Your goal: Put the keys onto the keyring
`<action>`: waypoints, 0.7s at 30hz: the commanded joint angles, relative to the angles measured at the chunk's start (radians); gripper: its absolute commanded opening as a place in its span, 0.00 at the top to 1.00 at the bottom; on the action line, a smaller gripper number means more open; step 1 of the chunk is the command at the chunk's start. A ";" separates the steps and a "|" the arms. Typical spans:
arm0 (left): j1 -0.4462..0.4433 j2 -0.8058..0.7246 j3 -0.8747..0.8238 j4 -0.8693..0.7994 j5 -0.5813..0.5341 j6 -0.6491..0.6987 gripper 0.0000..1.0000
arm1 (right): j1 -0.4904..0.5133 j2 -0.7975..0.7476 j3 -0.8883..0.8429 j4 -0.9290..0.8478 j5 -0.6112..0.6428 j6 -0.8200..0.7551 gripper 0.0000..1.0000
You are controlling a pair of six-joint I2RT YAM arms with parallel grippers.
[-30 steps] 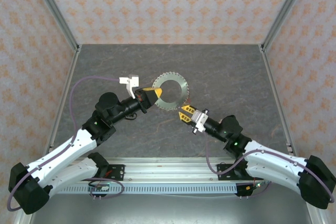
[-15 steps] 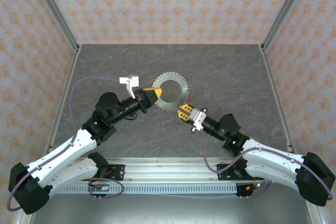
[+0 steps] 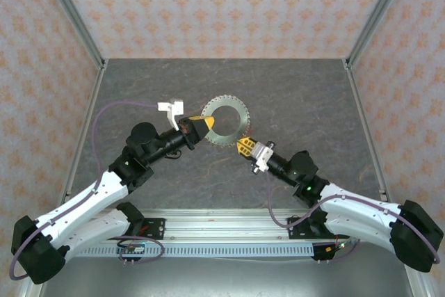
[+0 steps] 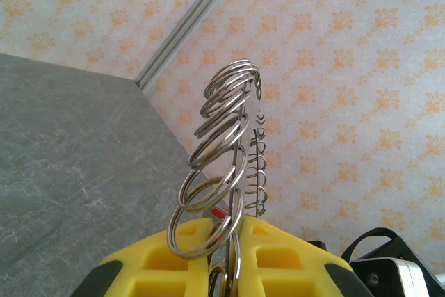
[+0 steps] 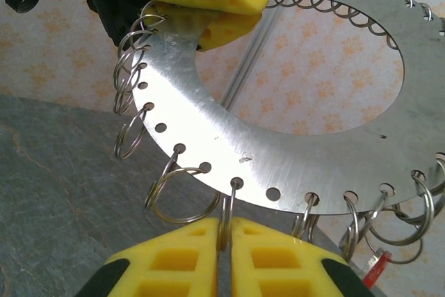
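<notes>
– Counting keys, what do you get?
– One red key head (image 5: 376, 269), low beside the keyring (image 5: 292, 154), a flat steel disc rimmed with many small split rings (image 5: 132, 67).
– And the fingers?
– The left gripper (image 3: 206, 123) is clamped tight on the disc's rim. The right gripper (image 5: 224, 227), on the near side, is pinched closed on one split ring (image 5: 227, 203) under the rim.

Keyring (image 5: 208, 137) matt silver metal; small rings (image 5: 181, 196) glossy wire.
</notes>
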 commanded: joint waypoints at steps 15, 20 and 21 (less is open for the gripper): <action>0.010 -0.021 -0.030 -0.006 -0.204 -0.106 1.00 | 0.005 -0.005 0.025 0.020 0.059 0.118 1.00; 0.009 -0.012 -0.082 -0.008 -0.253 -0.190 0.96 | 0.005 0.012 0.032 -0.006 0.055 0.183 1.00; 0.009 -0.013 -0.091 -0.014 -0.262 -0.207 0.93 | 0.004 0.020 0.032 -0.008 0.062 0.193 1.00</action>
